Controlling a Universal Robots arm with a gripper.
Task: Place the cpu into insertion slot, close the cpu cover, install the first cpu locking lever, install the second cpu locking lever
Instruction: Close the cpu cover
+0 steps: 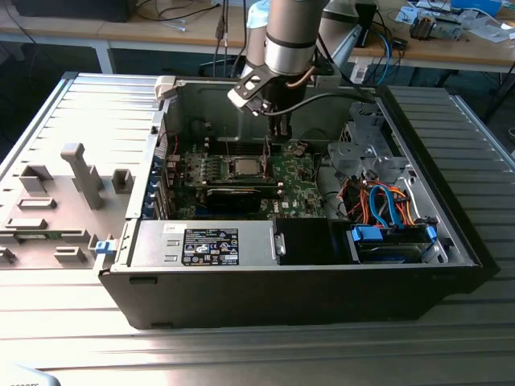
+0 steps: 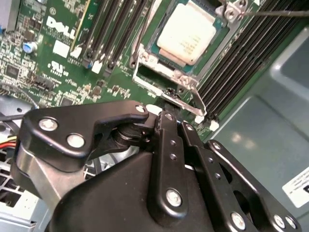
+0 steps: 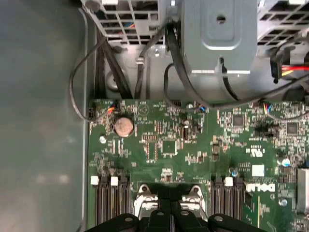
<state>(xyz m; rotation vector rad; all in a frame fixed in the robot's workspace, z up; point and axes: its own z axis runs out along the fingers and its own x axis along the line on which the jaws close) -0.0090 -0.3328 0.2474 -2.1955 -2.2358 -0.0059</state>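
Note:
The cpu [image 2: 186,34], pale and silvery, lies flat in the insertion slot [image 2: 161,52] on the green board; in the exterior view the cpu [image 1: 244,167] sits at the middle of the board. The cpu cover [image 2: 161,72], a thin silver frame, stands raised at the slot's edge and leaves the chip bare. A thin wire lever [image 2: 275,13] runs past the slot's far corner. My gripper [image 2: 169,96] is shut, its black fingertips together right at the cover's edge. From outside, the gripper [image 1: 278,133] hangs just above the slot. The first wrist view has the gripper [image 3: 170,205] between the cover's silver lugs [image 3: 145,195].
Black memory slots [image 2: 116,34] flank the socket on both sides. A grey drive cage [image 1: 366,149] with orange and blue cables [image 1: 378,201] fills the exterior view's right. A power supply [image 1: 209,245] lies along the case front, and the case walls [image 1: 169,112] close in the board.

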